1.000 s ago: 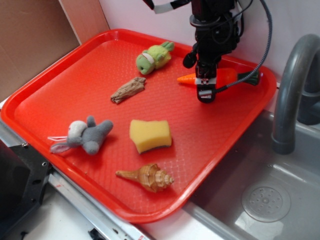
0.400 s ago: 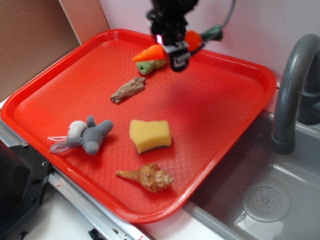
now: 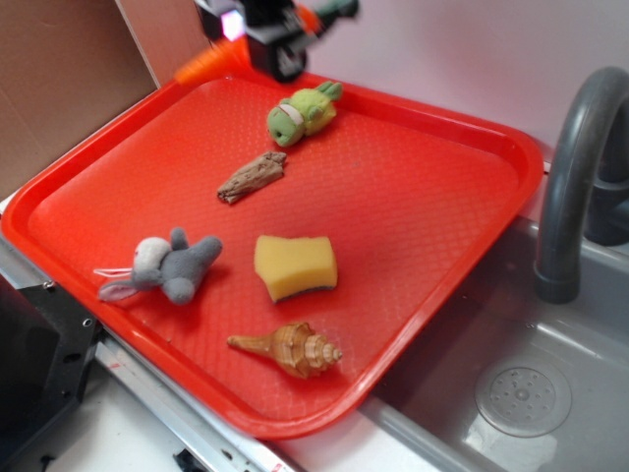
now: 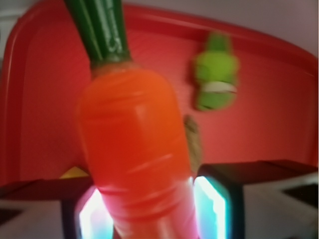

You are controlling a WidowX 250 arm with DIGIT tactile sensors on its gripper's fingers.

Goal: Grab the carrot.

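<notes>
The glossy orange carrot (image 4: 134, 154) with its dark green stub top fills the wrist view, clamped between my two fingers. In the exterior view the gripper (image 3: 267, 34) hangs in the air above the far left corner of the red tray (image 3: 462, 226), shut on the carrot (image 3: 201, 65). The carrot's orange tip sticks out to the left and its green stub to the right. The carrot is off the tray surface.
On the tray lie a green plush (image 3: 303, 111), a brown piece of wood (image 3: 253, 177), a grey plush (image 3: 162, 267), a yellow sponge (image 3: 295, 265) and a tan seashell (image 3: 292, 349). A sink (image 3: 531, 383) with a grey faucet (image 3: 575, 167) is at right.
The gripper, shut on the carrot, has lifted it from the tray's far right and carried it up and left to above the far left corner.
</notes>
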